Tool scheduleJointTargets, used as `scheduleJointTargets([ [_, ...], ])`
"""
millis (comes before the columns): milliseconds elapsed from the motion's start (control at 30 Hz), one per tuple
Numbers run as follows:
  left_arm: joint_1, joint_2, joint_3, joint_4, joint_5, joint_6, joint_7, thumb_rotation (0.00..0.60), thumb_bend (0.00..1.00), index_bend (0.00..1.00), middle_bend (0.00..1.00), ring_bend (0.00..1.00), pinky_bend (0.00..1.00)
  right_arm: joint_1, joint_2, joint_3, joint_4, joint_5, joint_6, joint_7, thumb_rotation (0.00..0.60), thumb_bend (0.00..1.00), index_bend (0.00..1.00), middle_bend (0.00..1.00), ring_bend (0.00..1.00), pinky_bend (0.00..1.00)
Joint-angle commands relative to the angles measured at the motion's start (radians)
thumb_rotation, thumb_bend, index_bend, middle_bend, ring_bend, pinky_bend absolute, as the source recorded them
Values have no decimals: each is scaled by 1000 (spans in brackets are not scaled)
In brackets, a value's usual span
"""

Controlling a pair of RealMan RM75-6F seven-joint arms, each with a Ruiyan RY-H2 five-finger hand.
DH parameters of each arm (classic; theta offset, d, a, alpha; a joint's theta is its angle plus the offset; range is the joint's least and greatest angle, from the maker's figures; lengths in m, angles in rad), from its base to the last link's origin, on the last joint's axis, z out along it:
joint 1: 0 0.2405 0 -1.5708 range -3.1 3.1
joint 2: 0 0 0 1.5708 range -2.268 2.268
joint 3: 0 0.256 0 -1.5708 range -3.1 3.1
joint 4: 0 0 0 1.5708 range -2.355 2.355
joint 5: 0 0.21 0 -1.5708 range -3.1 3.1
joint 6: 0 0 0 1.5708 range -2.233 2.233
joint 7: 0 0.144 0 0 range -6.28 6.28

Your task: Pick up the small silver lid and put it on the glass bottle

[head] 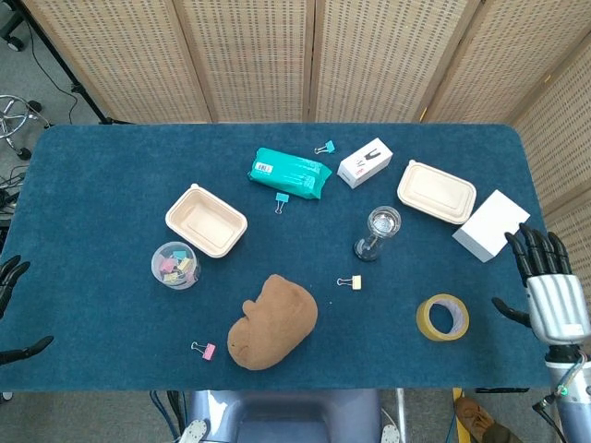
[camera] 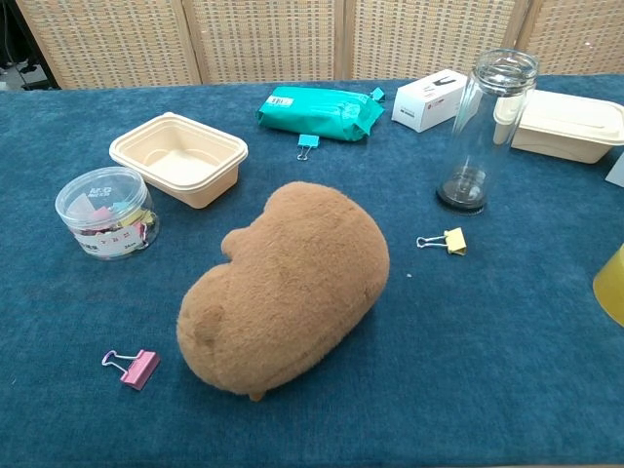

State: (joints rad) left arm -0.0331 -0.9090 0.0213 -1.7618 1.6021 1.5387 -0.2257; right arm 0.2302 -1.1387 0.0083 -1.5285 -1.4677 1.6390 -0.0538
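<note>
The glass bottle [head: 375, 234] stands upright right of the table's middle, also seen in the chest view [camera: 480, 136]. No lid sits on its mouth, which shows as an open ring from above [head: 383, 221]. My right hand [head: 552, 297] is far from the bottle at the table's right edge, fingers spread and holding nothing. It is outside the chest view. Only dark fingertips of my left hand [head: 11, 275] show at the far left edge, apart and empty.
A brown plush [head: 273, 321] lies at the front centre. Left are a cream tray [head: 206, 220] and a tub of clips [head: 174, 265]. Behind are a teal packet [head: 289, 173], a white box [head: 365, 162], a lidded container [head: 437, 191] and a white block [head: 490, 225]. A tape roll [head: 441, 317] and a yellow clip [head: 351, 281] lie near the bottle.
</note>
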Motion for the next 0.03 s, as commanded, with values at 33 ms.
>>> scheduleJointTargets([
  [33,2,-6,2,-2,5,2,17,600,0,0,0,0,0,-58,-30,-12,63,-8,41,45,600,0,0,0,0,0],
])
